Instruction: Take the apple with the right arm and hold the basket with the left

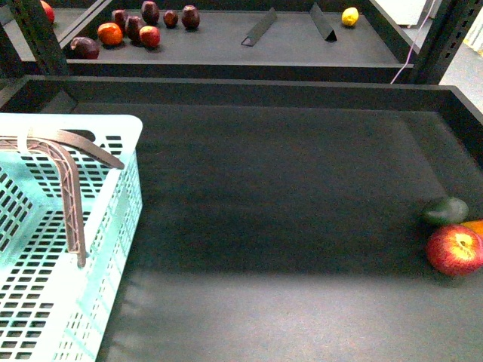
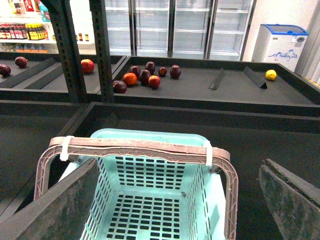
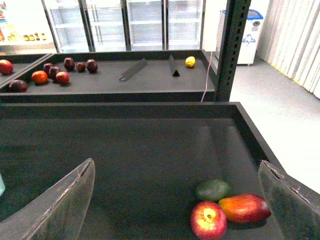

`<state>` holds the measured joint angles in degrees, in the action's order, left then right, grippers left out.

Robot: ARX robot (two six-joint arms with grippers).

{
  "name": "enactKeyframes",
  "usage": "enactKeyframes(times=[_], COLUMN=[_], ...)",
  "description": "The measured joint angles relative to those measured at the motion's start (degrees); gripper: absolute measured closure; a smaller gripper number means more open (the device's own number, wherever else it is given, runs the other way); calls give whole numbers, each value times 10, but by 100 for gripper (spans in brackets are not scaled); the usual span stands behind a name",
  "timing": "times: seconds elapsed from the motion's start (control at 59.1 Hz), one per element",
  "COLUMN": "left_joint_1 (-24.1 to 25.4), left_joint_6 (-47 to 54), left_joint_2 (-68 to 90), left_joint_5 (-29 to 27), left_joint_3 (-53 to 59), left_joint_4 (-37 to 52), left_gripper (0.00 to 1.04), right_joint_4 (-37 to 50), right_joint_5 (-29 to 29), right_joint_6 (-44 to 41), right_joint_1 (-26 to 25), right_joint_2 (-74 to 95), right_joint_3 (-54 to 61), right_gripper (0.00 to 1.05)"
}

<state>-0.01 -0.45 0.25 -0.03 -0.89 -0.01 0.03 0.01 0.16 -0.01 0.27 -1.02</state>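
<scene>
Approach is in hand: your right gripper hangs wide open over the apple, which lies at the right edge of the shelf beside a green fruit. Your left gripper, also open, hovers above the basket and its handle; lower and close both.

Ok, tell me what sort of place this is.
Most likely a grocery store, or a mock-up of one. Glass-door fridges line the back wall. Loose fruit such as the apple lies in black display bins. A plastic shopping basket sits close by.
</scene>
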Motion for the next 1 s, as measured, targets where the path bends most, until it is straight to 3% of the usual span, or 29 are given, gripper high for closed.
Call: enactKeyframes(times=[0.694,0.761,0.795,0.88,0.998], left_joint_1=[2,33,55,120,161], left_joint_6=[-6,-109,-176,-326,-461], left_joint_2=[3,76,122,264,481], left_joint_5=[8,90,122,191,224], left_joint_3=[-1,-44,-47,-69,-132], left_joint_4=[-6,-116,-115,-9,136], left_gripper=[7,7,7,7,7], right_joint_4=[0,0,0,0,0], right_joint_5=[0,0,0,0,0], right_joint_6=[0,0,0,0,0], right_joint_1=[0,0,0,0,0], right_joint_2=[0,0,0,0,0], right_joint_3=[0,0,0,0,0], right_gripper=[9,9,9,9,9])
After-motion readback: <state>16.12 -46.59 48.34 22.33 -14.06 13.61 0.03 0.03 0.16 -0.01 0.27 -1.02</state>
